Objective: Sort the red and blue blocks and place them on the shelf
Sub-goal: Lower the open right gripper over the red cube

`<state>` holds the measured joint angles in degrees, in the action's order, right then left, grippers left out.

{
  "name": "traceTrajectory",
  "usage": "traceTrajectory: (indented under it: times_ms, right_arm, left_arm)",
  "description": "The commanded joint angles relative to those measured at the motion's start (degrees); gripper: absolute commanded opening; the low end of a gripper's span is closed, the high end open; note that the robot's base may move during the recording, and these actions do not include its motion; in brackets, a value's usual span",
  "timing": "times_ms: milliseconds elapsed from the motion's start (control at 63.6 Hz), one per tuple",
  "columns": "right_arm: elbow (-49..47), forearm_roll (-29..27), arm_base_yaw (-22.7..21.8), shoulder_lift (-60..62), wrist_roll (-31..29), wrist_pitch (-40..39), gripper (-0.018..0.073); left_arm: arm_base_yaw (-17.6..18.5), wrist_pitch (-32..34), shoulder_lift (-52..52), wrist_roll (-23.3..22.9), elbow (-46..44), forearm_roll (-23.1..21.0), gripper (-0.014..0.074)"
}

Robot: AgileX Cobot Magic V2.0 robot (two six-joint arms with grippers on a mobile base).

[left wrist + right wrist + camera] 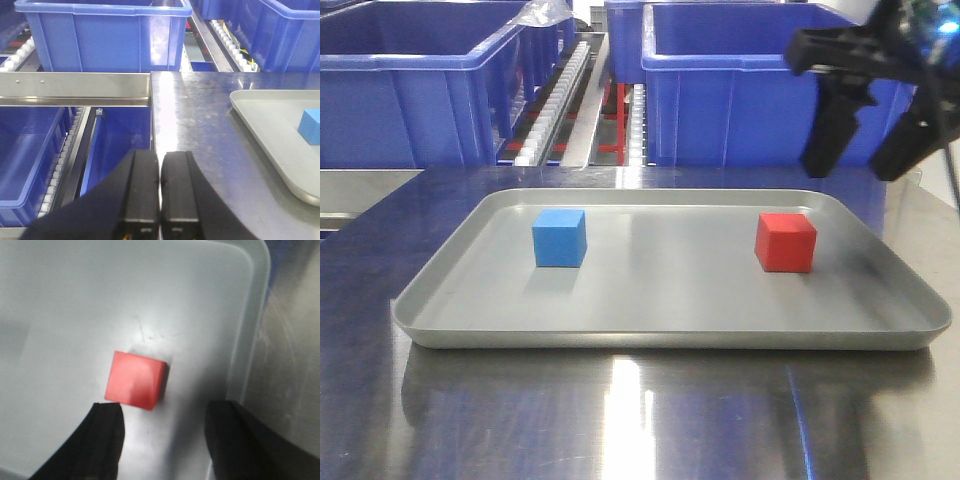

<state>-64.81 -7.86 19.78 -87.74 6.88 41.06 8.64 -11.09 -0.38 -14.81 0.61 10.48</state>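
Two cubes sit well apart in the grey tray (670, 335), the red block (786, 243) toward its right end and the blue block (559, 238) toward its left, neither on the shelf (560, 90) behind. The right gripper (853, 165) hangs above the red block, jaws spread and empty, while the left gripper (160, 160) is pinched shut on nothing, well to the tray's left. In the right wrist view the cube lies off-centre in the gap, so a straight descent could shove it aside or clip the tray's rim.

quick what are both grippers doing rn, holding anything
left gripper: shut, holding nothing
right gripper: open, empty, hovering near the red block
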Motion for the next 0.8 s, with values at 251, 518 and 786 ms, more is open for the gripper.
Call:
traceTrajectory:
  times_ms: [251,518,786]
  right_arm:
    - [-6.56,-0.49,1.79,-3.51,-0.62,-1.18,0.0481]
    - [-6.73,-0.49,2.21,-6.1,-0.62,-0.87,0.0481]
    - [-6.73,-0.49,2.21,-7.15,-0.62,-1.23,0.0481]
  left_arm:
    - [0.4,4.63,-1.21,-0.13,1.56,0.09,0.0125]
    - [0.4,4.63,-1.21,-0.13,1.56,0.09,0.0125]
    - [0.4,4.63,-1.21,-0.13,1.56,0.09,0.0125]
